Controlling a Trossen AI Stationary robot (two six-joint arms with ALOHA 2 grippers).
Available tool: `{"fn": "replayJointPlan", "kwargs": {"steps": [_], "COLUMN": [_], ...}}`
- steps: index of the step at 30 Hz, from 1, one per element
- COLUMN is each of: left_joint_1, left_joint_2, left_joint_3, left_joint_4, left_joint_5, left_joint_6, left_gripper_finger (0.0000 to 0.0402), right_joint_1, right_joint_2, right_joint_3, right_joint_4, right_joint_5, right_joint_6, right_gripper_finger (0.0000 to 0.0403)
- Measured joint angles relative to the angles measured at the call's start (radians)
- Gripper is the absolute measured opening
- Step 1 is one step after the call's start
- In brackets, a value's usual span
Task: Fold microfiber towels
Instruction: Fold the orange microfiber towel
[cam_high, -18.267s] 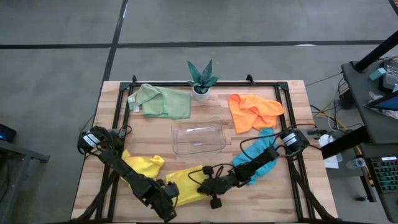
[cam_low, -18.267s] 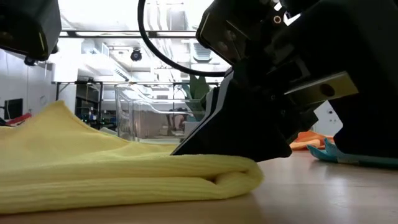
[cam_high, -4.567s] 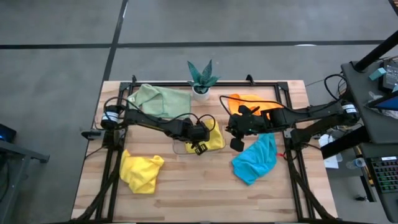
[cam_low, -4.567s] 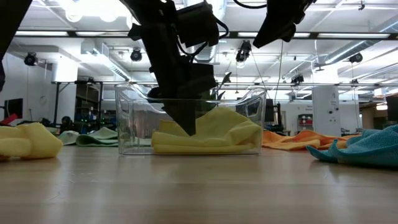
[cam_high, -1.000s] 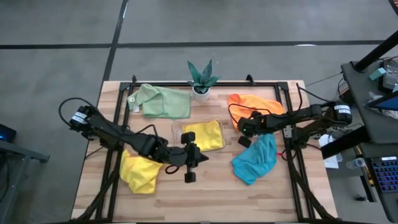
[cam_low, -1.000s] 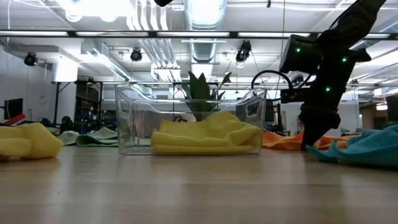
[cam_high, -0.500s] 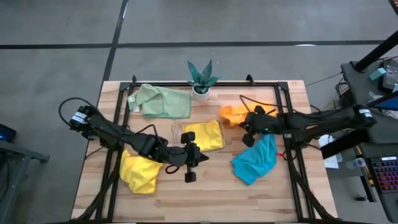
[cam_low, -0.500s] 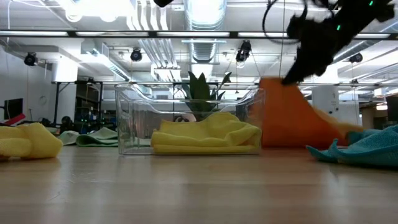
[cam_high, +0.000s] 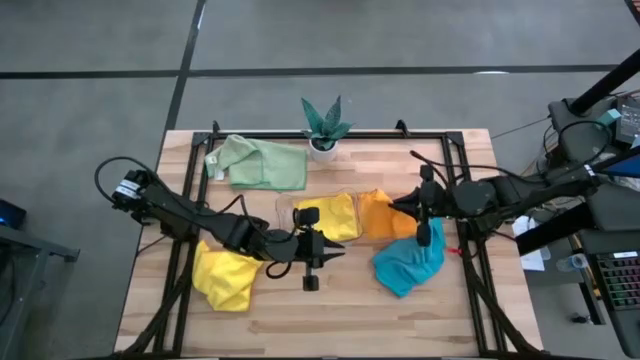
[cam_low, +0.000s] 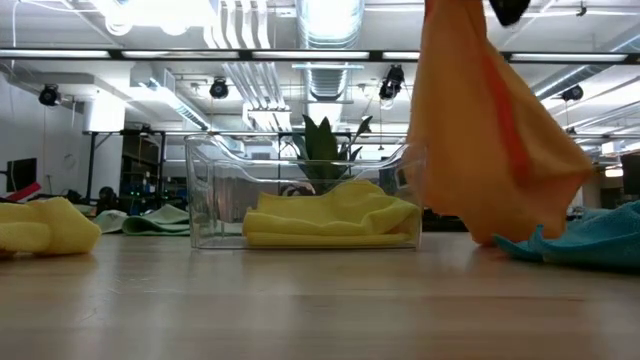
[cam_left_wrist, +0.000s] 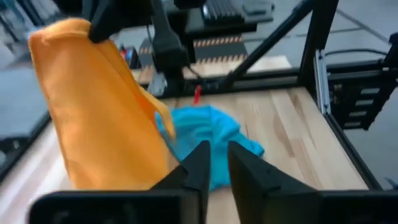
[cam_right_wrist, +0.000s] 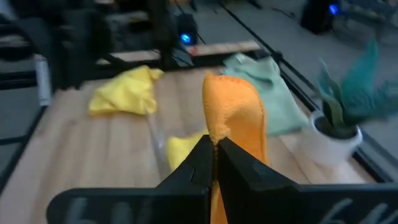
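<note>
My right gripper (cam_high: 412, 205) is raised over the table's right half, shut on the orange towel (cam_high: 378, 213), which hangs from it as a long drape (cam_low: 480, 130). My left gripper (cam_high: 338, 250) hovers near the clear tray's front, its fingers (cam_left_wrist: 199, 165) slightly open with nothing between them. A folded yellow towel (cam_high: 328, 215) lies in the tray (cam_low: 200, 190). The teal towel (cam_high: 408, 262) lies crumpled on the table below the orange one. A second yellow towel (cam_high: 225, 278) lies bunched at the near left, and a pale green towel (cam_high: 262, 163) lies at the far left. My right gripper pinches the orange towel at a rounded fold on its top (cam_right_wrist: 224, 118) between its two fingers, which come nearly level from the table's right. The cloth hangs slack below the fingers in several layers. Whether its lower end (cam_low: 488, 238) touches the table, I cannot tell.
A small potted plant (cam_high: 325, 125) stands at the far edge, behind the tray. A black frame (cam_high: 455, 180) runs around the work area. Bare wood shows along the near edge (cam_high: 340, 320).
My right gripper has risen steeply and drawn back toward the table's right, taking the orange towel with it. The towel lay spread at the far right; now it is lifted off the table and hangs beside the tray.
</note>
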Motion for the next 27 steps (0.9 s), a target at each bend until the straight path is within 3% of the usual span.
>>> {"fn": "replayJointPlan", "kwargs": {"steps": [7, 12, 20, 27], "left_joint_1": [0.012, 0.020, 0.017, 0.015], "left_joint_2": [0.000, 0.009, 0.030, 0.122], "left_joint_3": [0.000, 0.000, -0.002, -0.014], "left_joint_4": [0.055, 0.064, 0.115, 0.311], "left_joint_5": [-0.074, -0.066, 0.053, 0.152], "left_joint_6": [0.044, 0.074, 0.084, 0.116], "left_gripper_finger": [0.0154, 0.0211, 0.0223, 0.0223], "right_joint_1": [0.101, 0.179, 0.289, 0.348], "right_joint_2": [0.060, 0.119, 0.240, 0.317], "right_joint_3": [0.113, 0.170, 0.258, 0.326], "right_joint_4": [0.000, 0.004, 0.008, 0.000], "right_joint_5": [-0.216, -0.290, -0.417, -0.459], "right_joint_6": [-0.101, -0.169, -0.267, -0.329], "right_gripper_finger": [0.0008, 0.0008, 0.0008, 0.0008]}}
